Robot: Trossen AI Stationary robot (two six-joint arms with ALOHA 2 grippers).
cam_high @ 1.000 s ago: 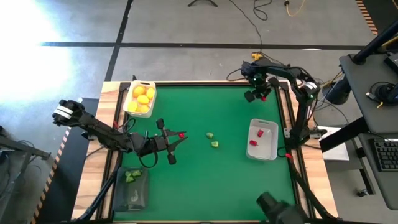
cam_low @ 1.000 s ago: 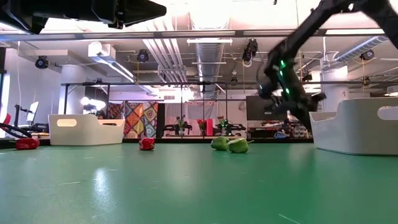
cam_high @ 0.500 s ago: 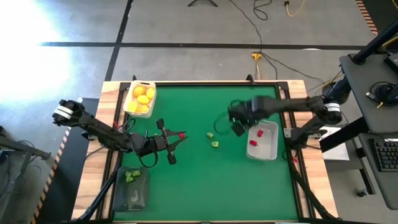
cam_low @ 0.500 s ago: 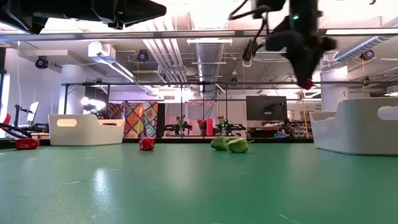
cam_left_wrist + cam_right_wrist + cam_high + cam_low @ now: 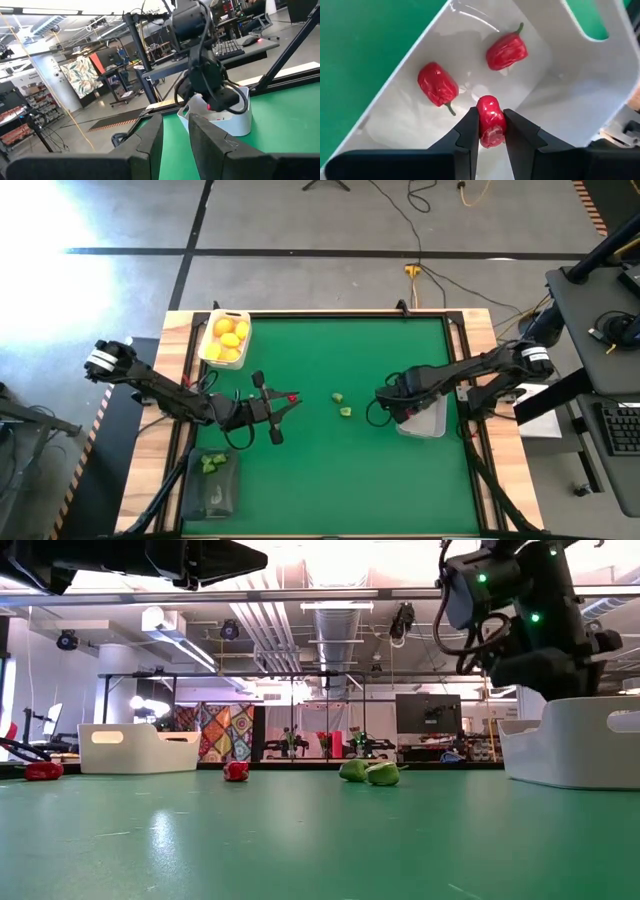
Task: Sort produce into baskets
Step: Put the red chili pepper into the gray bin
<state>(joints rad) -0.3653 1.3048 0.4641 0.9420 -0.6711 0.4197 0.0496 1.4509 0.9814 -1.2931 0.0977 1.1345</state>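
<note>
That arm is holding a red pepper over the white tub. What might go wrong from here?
Two things, I'd guess. The right hand pinches the red pepper above the white basket, close to one wall, so on release it may glance off the wall or land on the two peppers already inside. The two green pieces lie on the green mat just beside that arm, so a low swing back might knock them away.
</note>
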